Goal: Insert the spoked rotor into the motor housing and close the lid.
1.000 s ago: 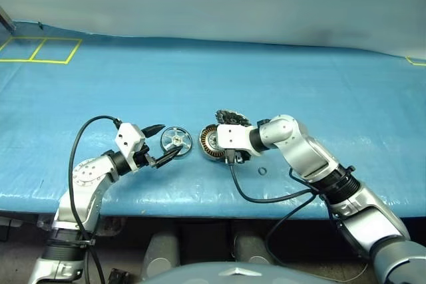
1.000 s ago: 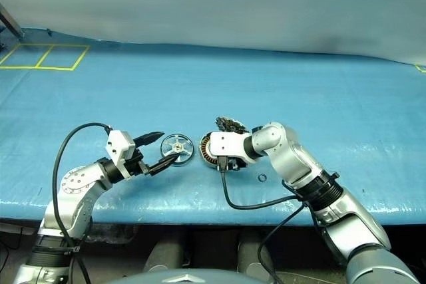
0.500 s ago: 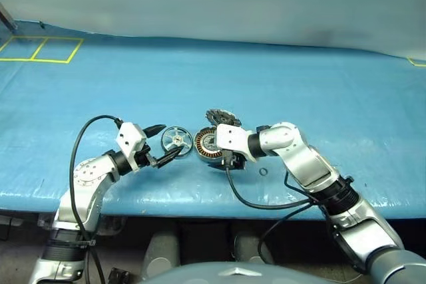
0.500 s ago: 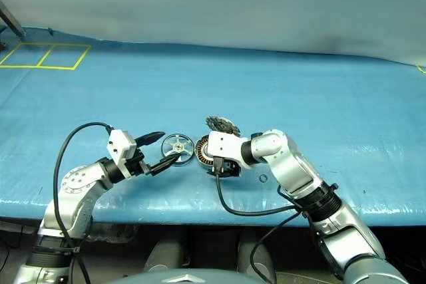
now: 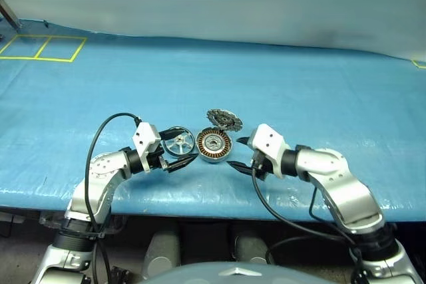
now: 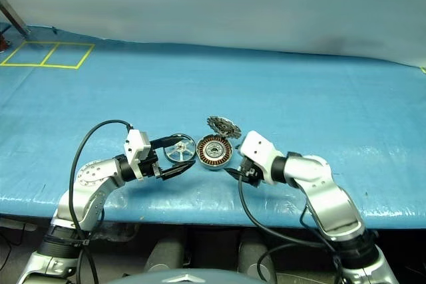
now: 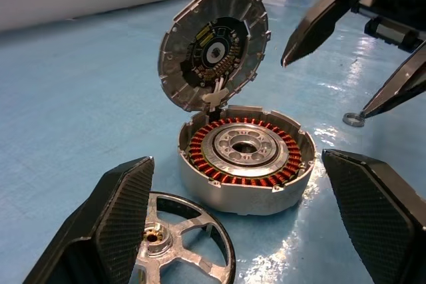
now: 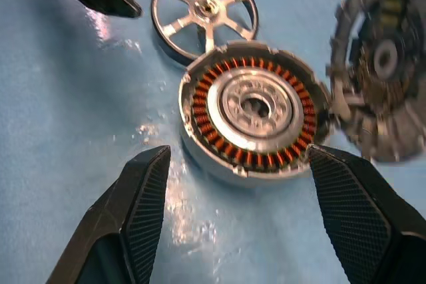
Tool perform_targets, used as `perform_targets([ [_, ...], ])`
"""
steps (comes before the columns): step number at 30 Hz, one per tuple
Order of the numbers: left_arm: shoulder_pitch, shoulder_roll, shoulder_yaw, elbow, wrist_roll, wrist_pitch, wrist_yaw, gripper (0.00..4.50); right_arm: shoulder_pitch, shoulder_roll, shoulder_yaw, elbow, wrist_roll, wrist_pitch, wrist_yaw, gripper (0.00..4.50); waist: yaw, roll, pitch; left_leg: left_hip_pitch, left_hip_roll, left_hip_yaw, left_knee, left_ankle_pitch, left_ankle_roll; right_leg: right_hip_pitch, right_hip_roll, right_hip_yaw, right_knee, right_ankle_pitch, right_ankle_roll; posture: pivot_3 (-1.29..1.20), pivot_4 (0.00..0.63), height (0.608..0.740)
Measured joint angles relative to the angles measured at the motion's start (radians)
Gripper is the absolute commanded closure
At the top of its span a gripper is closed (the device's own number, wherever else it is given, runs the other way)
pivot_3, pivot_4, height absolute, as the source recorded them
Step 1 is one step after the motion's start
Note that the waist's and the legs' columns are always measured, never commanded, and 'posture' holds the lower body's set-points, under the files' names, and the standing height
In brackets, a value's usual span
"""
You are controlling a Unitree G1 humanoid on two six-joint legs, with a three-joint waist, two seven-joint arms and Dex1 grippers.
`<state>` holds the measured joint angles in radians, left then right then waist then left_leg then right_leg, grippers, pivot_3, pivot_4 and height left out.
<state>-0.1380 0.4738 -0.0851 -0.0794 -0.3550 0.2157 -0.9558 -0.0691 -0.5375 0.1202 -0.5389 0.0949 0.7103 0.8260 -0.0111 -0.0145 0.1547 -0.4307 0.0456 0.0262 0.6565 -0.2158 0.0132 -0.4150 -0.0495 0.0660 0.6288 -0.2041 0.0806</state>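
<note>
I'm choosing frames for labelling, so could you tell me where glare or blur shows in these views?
Left wrist view: bright glare on the blue table cover beside the motor housing, which is sharp. Right wrist view: the lid is smeared, with glints on the cover. Head views: even light, no strong shadows.

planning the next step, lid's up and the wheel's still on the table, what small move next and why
Probably lower the left fingers to the wheel: they stand open above it, it lies flat beside the open housing, and the right fingers stand off, open.
</note>
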Motion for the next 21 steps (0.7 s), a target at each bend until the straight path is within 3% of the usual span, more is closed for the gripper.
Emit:
perform_targets([
  [8,-0.073,-0.001,-0.047,0.073,0.004,-0.012,-0.075,0.06,0.251,0.108,-0.191,0.019,0.076,-0.083,-0.152,1.05,-0.006,0.000,0.000,0.000,0.000,0.001,0.001,0.000,0.000,0.000,0.000,0.000,0.000,-0.002,0.004,0.00,0.150,0.740],
  [21,-0.103,-0.014,-0.079,0.120,0.026,-0.051,-0.131,0.06,0.313,0.113,-0.166,0.129,0.051,-0.188,-0.259,1.05,-0.008,0.000,0.000,0.000,0.000,0.000,0.000,0.000,0.000,0.000,0.000,0.000,0.000,-0.002,0.003,0.00,0.150,0.740],
])
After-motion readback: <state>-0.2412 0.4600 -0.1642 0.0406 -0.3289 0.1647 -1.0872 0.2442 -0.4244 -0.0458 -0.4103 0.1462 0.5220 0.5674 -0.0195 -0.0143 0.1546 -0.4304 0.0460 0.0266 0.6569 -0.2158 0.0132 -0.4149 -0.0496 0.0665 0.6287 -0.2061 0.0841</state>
